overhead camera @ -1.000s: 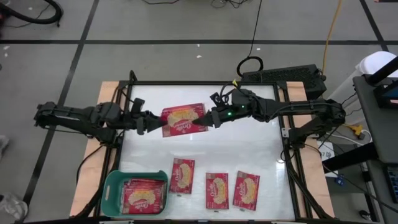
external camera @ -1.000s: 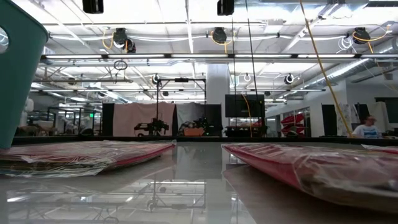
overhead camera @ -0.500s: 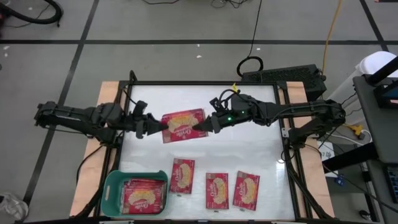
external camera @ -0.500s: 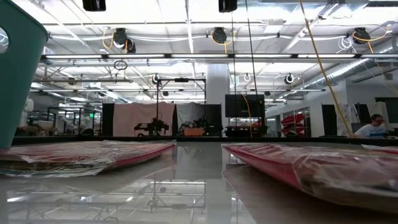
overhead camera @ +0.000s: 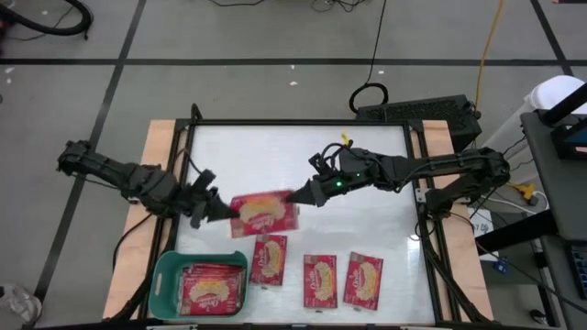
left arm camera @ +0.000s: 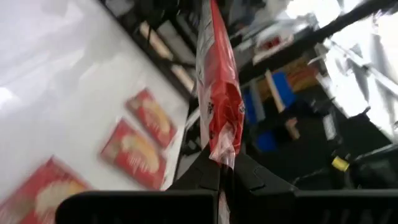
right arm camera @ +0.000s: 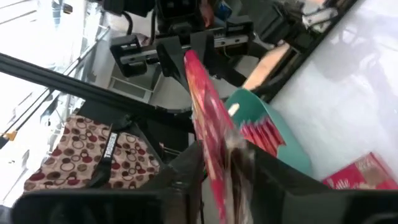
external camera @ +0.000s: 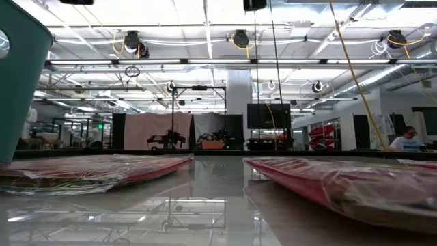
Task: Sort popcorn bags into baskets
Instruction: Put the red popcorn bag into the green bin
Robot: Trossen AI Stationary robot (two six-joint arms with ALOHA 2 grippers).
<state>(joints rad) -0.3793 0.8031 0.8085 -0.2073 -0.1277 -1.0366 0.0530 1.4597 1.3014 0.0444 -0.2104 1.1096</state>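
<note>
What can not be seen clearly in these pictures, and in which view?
- High view: the packets inside the teal basket overlap, so their number is unclear.
- High view: the print on the carried popcorn bag is too small to read.
- Right wrist view: the bag and the right gripper's jaws are blurred.
- Low view: both arms are almost wholly out of frame; the basket is cut off by the edge.

My white glossy table (overhead camera: 367, 174), framed in black with a wooden border, carries a teal basket (overhead camera: 167, 275) at its near-left corner and, beside it, three red popcorn bags (overhead camera: 319, 280) lying flat in a row.
</note>
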